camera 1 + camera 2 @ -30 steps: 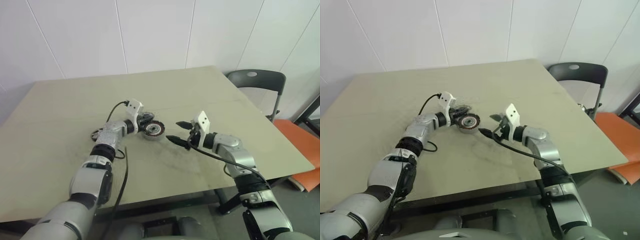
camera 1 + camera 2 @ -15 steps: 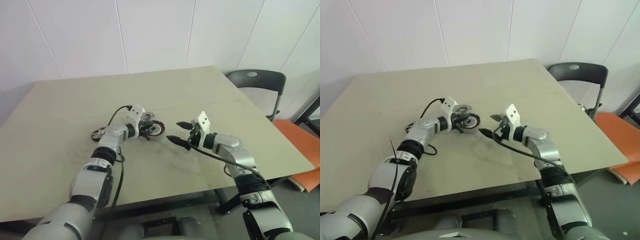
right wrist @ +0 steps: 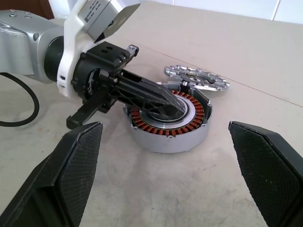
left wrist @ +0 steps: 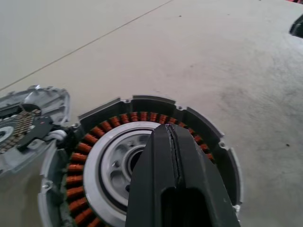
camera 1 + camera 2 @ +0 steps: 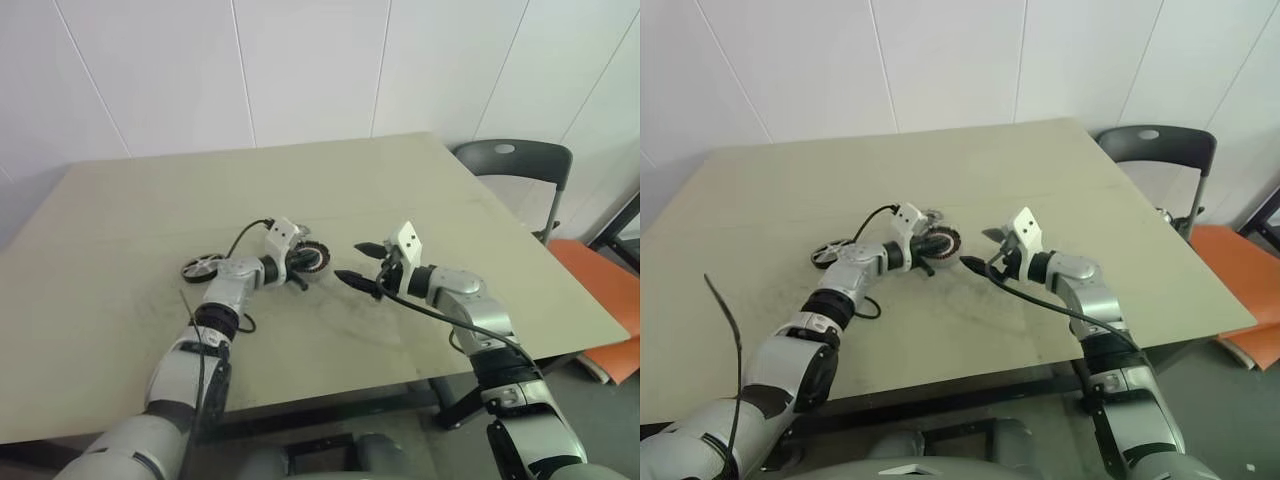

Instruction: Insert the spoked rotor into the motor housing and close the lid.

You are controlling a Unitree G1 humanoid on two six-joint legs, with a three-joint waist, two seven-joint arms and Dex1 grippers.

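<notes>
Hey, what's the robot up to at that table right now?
It is putting a small motor together. The left gripper, fingers shut, has its tip over the middle of the open motor housing, whose copper windings are exposed. The lid lies flat on the table just behind the housing, so it is not closed yet. The spoked rotor lies on the table off to the left, not inserted. The right gripper hovers open nearby, holding nothing.

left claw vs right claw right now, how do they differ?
The left claw is shut, the right claw wide open. The left claw's tips sit over the centre of the motor housing; the right claw hangs beside the housing, apart from it. Both have black fingers and hold nothing.
</notes>
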